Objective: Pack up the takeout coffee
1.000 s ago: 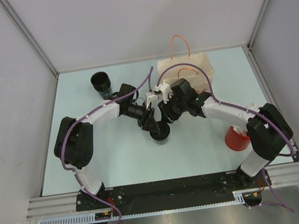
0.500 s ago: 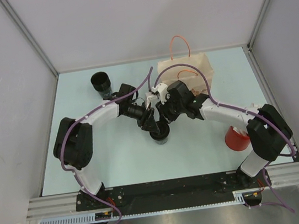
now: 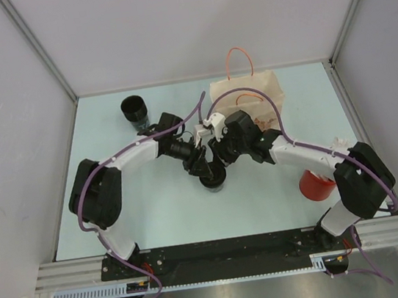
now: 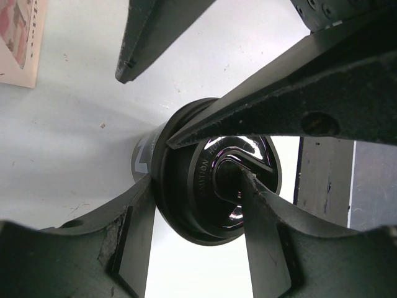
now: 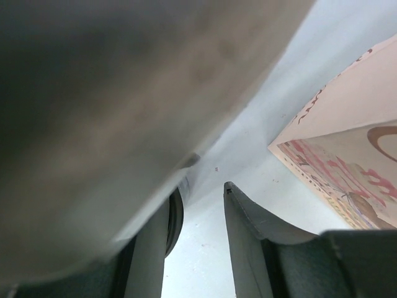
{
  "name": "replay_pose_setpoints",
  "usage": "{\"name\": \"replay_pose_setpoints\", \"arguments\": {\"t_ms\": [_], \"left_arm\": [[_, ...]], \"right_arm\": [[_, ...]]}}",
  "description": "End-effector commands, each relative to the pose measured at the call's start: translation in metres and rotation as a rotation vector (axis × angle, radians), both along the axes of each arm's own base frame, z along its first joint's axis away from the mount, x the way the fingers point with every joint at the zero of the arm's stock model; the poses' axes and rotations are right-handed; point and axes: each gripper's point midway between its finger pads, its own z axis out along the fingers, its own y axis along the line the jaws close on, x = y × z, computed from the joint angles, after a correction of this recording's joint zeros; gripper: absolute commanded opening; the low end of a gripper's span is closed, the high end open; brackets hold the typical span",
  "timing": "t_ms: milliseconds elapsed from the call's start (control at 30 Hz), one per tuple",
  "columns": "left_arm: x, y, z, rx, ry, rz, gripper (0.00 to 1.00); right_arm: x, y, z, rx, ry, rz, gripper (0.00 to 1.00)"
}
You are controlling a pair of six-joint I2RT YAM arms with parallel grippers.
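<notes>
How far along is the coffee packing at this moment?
Done: a lid sits on the middle black cup. In hand: the left pincer and right pincer are both at that lid. Remaining: that cup stands near the paper bag, not in it; another black cup and a red cup also stand outside.

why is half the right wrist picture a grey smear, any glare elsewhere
right wrist: something too close to the lens blurs into a grey mass, cannot tell what; the paper bag is readable. left wrist: glare streaks on the lid of the cup. top external: even light, sharp.
</notes>
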Motion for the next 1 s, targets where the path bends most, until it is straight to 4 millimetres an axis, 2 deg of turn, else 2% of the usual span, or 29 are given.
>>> {"name": "replay_pose_setpoints", "arguments": {"t_ms": [0, 300, 467, 567, 967], "left_arm": [[0.002, 0.039, -0.069, 0.31, -0.035, 0.064, 0.46], [-0.007, 0.032, -0.081, 0.283, 0.049, 0.071, 0.47], [-0.011, 0.031, -0.087, 0.28, 0.084, 0.06, 0.47], [-0.01, 0.03, -0.087, 0.276, 0.087, 0.061, 0.47], [-0.011, 0.031, -0.089, 0.285, 0.091, 0.063, 0.47]], "right_arm": [[-0.072, -0.042, -0.083, -0.333, 0.127, 0.288, 0.43], [-0.065, -0.052, -0.092, -0.336, 0.114, 0.262, 0.46], [-0.041, -0.058, -0.076, -0.253, 0.061, 0.194, 0.49], [-0.036, -0.056, -0.067, -0.227, 0.02, 0.19, 0.5], [-0.039, -0.066, -0.098, -0.306, 0.074, 0.18, 0.5]]}}
